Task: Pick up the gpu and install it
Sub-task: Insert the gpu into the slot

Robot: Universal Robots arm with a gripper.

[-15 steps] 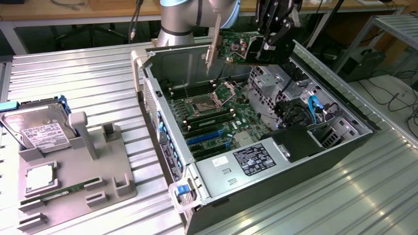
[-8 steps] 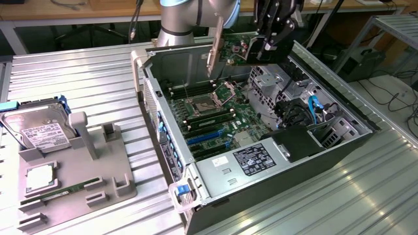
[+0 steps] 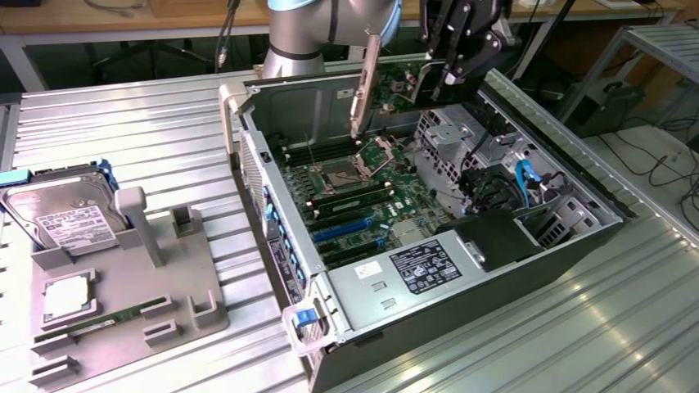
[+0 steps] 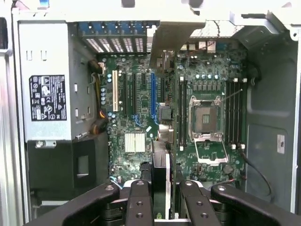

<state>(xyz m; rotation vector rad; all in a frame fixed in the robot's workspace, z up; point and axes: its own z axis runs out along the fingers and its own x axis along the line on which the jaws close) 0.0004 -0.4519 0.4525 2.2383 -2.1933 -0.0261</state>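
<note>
My gripper (image 3: 448, 75) hangs above the far end of the open computer case (image 3: 249, 155), shut on the gpu (image 3: 399, 78). The gpu is a thin black card held on edge, and its pale metal bracket strip (image 3: 362, 90) points down toward the motherboard (image 3: 366, 209). In the wrist view the black fingers (image 4: 140, 200) clamp the gpu (image 4: 161, 172) edge-on. Its bracket strip (image 4: 167, 40) reaches toward the case's slotted rear wall. The card hovers clear of the board, roughly over the blue expansion slot (image 4: 153, 92) and beside the empty processor socket (image 4: 205, 115).
A silver power supply (image 3: 421, 266) with a black label fills the case's near end. Blue cables (image 3: 525, 180) run along the drive bays. On the exterior view's left, a grey fixture (image 3: 164, 303) holds a hard drive (image 3: 65, 217), a processor chip (image 3: 68, 299) and a green memory stick (image 3: 98, 323).
</note>
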